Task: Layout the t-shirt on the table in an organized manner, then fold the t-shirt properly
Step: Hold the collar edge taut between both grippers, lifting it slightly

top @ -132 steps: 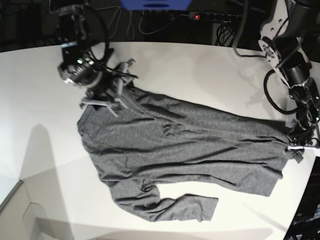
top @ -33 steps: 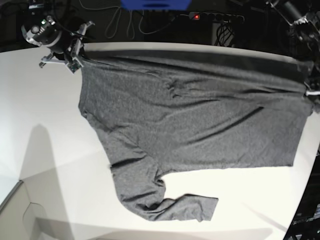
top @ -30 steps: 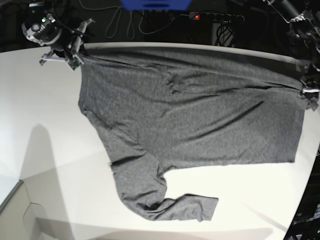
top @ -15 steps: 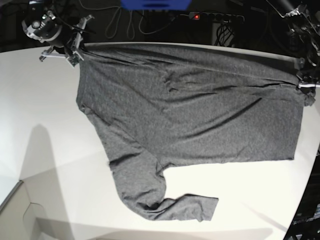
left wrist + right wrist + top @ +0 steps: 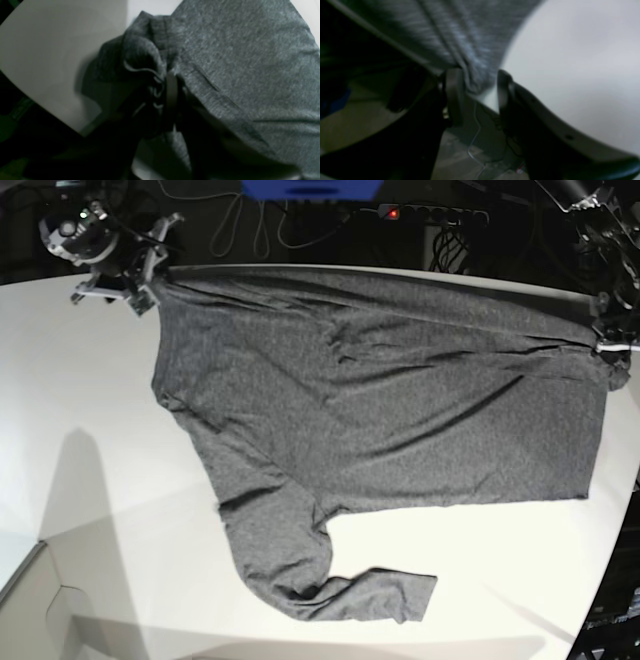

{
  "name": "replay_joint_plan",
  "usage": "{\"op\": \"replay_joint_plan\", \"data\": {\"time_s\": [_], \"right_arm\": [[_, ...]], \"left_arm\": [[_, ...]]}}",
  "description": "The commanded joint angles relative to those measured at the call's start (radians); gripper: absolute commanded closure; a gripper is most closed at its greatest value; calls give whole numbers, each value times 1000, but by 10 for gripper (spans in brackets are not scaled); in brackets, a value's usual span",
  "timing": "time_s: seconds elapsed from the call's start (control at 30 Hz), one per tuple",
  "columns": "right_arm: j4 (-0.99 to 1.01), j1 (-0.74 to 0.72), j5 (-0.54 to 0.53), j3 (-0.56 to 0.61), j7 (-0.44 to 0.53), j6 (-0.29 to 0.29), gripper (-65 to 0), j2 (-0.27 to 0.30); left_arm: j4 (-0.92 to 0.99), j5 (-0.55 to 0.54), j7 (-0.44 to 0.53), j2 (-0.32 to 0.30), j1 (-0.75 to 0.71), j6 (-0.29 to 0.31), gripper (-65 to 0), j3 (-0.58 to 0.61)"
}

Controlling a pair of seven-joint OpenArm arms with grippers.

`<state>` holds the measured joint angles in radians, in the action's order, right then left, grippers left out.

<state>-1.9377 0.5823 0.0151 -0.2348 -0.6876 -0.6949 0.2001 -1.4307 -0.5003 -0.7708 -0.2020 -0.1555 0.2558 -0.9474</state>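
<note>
The dark heather-grey t-shirt (image 5: pixel 380 400) lies spread across the white table (image 5: pixel 80 410), with one long sleeve (image 5: pixel 350 595) curled toward the front edge. My right gripper (image 5: pixel 148 283) is opening at the shirt's far left corner; in the right wrist view the cloth (image 5: pixel 472 75) sits between its fingers (image 5: pixel 455 95). My left gripper (image 5: pixel 611 352) is shut on the shirt's right corner at the table's right edge; in the left wrist view bunched fabric (image 5: pixel 140 57) is pinched at the gripper (image 5: pixel 170 87). The top edge is stretched out between both grippers.
A power strip with a red light (image 5: pixel 395 213), cables and a blue object (image 5: pixel 310 188) lie behind the table's far edge. The table's curved edge runs close to the left gripper on the right. A notch in the table shows at the front left (image 5: pixel 30 580).
Both grippers have pulled the crumpled shirt back toward the far edge and apart, spreading it flat. In the last half second the right gripper shifted slightly back and left.
</note>
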Motion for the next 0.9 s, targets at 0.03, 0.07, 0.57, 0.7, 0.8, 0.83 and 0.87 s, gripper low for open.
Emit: {"op": "replay_joint_plan", "data": {"time_s": [0.03,0.07,0.57,0.7,0.8,0.83,0.87], "right_arm": [[-32,-2,-13,-19,16,-3,-232,-4],[-35,-3,-13,-21,16,-3,-232,-6],[-38,-6,-13,-22,16,-3,-232,-8],[-39,-15,-13,-39,16,-3,-232,-12],[-39,-54,-13,-71,7,-3,-235,-29],[-39,-66,-13,-90,7,-3,-236,-31],[-39,-80,-13,-105,6,-3,-237,-31]], "left_arm": [[-23,-13,18,-20,3,6,-119,-5],[-26,-13,18,-20,3,6,-150,-5],[-84,-13,17,23,-17,6,-217,-144],[-86,-14,17,22,-14,6,-217,-152],[-86,-19,18,16,-3,7,-217,-147],[-86,-37,17,14,14,7,-217,-144],[-86,-64,17,12,27,7,-217,-144]]}}
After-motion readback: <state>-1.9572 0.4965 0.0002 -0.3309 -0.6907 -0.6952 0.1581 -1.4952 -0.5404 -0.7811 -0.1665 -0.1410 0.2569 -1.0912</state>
